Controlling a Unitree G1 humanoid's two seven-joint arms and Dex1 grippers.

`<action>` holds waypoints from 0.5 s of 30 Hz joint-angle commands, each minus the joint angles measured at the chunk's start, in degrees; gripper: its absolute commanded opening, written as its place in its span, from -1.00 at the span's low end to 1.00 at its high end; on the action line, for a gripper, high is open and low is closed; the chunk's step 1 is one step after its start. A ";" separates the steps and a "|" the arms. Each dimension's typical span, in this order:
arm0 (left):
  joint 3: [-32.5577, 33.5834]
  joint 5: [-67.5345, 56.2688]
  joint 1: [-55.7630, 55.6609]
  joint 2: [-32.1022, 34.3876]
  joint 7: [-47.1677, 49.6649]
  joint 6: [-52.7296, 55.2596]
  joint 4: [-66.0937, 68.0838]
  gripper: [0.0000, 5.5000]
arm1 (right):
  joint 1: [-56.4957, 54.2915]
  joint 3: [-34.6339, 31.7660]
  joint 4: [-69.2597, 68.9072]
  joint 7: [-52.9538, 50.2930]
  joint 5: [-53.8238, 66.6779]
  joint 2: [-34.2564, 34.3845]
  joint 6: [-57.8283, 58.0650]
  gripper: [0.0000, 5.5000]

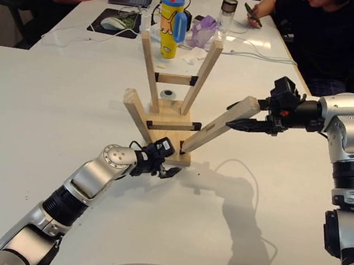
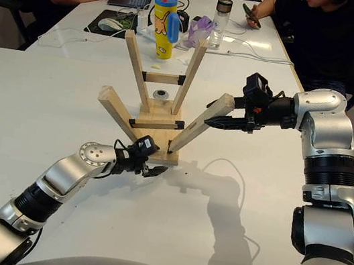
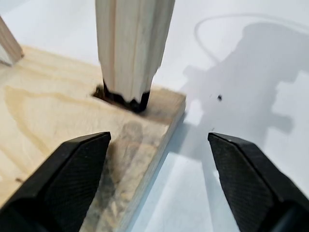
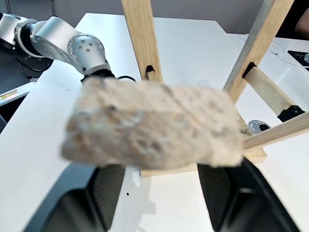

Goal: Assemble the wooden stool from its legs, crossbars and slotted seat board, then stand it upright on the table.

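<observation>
The pale wooden stool (image 1: pixel 153 74) is upside down near the middle of the white table (image 1: pixel 28 128). Its flat plywood seat board (image 1: pixel 183 159) lies on the tabletop and four square legs point up, splaying outward. A far crossbar (image 1: pixel 176 78) joins the two back legs and a near crossbar (image 1: pixel 173 125) is fixed only to the front left one, its right end free.

The near right leg (image 1: pixel 218 129) leans out to the right, its foot seated in a dark slot at the board's corner. The right gripper (image 1: pixel 243 123) is clamped on this leg just below its upper end, well above the table. The left gripper (image 1: pixel 165 168) sits low at the board's near edge with its fingers (image 3: pixel 77 169) spread wide — one over the board, one over bare table — gripping nothing.

Open tabletop lies to the left and on the near side. To the right a thin white cable (image 1: pixel 253 186) loops across the surface, and the table's right edge runs close under the right arm.

Behind the stool stand a yellow cup with a blue handle and red straw (image 1: pixel 169 29) and a clear bottle with a dark cap (image 1: pixel 226 17); what is in either cannot be told. A small round metal piece (image 1: pixel 167 94) lies between the back legs.

In the right wrist view the blurred leg end covers the fingertips — in the left wrist view the leg is cut off above its foot.
</observation>
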 commanded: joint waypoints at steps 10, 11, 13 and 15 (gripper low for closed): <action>-2.81 2.40 2.59 3.02 -3.80 5.05 -0.76 0.36 | 13.99 0.85 -18.82 -4.34 4.70 -0.68 13.42 -0.26; -2.86 2.47 2.78 3.12 -3.92 5.05 -0.42 0.36 | 13.42 -0.32 -18.14 -4.77 4.84 -0.94 13.22 -0.26; -3.50 2.72 3.53 4.02 -4.55 5.31 -0.15 0.36 | 11.85 -1.92 -16.87 -4.61 5.07 -2.07 13.45 -0.26; -4.09 2.45 4.96 5.45 -5.85 5.63 -0.56 0.36 | 10.39 -2.44 -15.91 -3.55 4.55 -4.09 13.48 -0.26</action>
